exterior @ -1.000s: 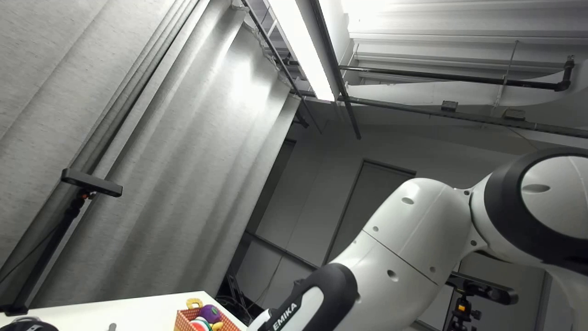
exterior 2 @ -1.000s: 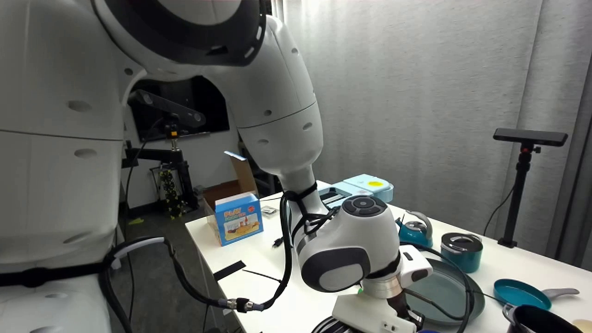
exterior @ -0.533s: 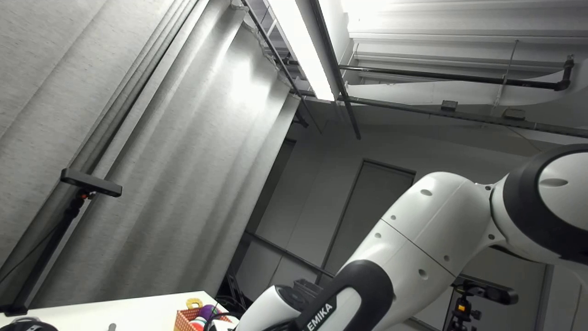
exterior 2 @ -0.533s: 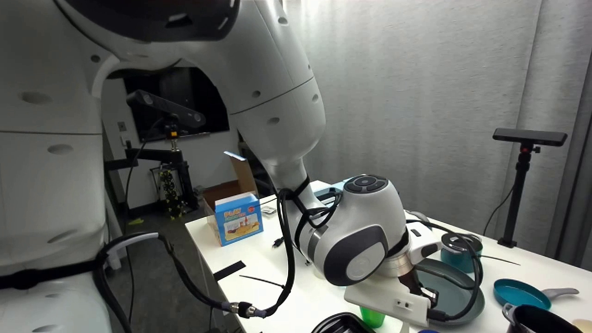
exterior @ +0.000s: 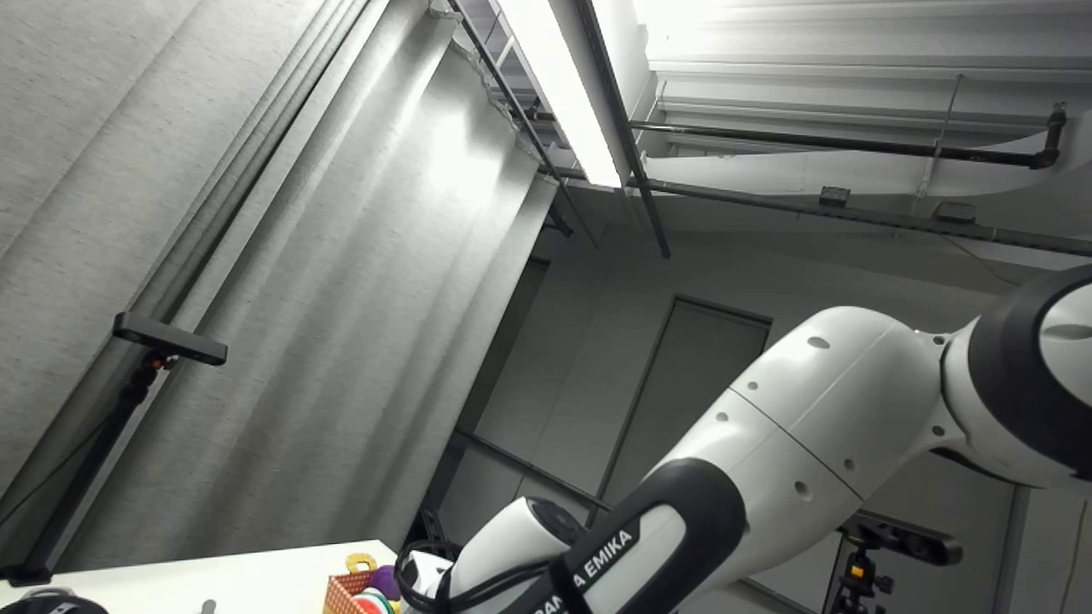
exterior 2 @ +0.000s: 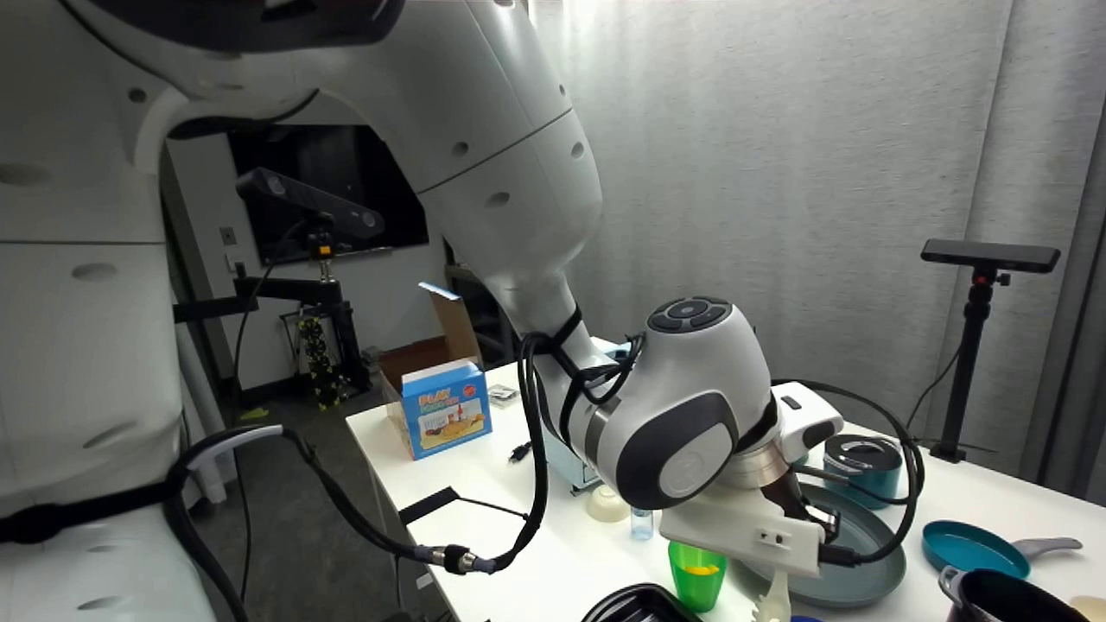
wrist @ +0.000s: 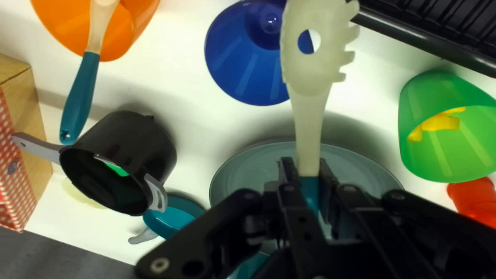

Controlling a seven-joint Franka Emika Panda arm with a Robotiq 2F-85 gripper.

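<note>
There are two utensils [wrist: 310, 89] [wrist: 82, 91], three cups [wrist: 69, 27] [wrist: 240, 58] [wrist: 422, 97], two pots [wrist: 131, 135] [exterior 2: 877, 479], one teal frying pan [exterior 2: 972, 549] and one black tray [wrist: 426, 44].

"EMIKA" stands on the Panda arm [exterior: 772, 465] in an exterior view, after a partly covered word; a blue cardboard box [exterior 2: 448, 413] reads "PLAY" above a blurred line.

The toothed spoon [wrist: 310, 112] looks like smooth, matt plastic. The blue cup [wrist: 244, 69] appears glossy plastic, the green cup [wrist: 432, 93] smooth and translucent, the black tray [wrist: 426, 40] shiny. The plate [wrist: 248, 168] has a smooth, dull finish; the curtain [exterior 2: 778, 173] is rough-textured cloth, and the blue box [exterior 2: 449, 413] looks like printed card.
</note>
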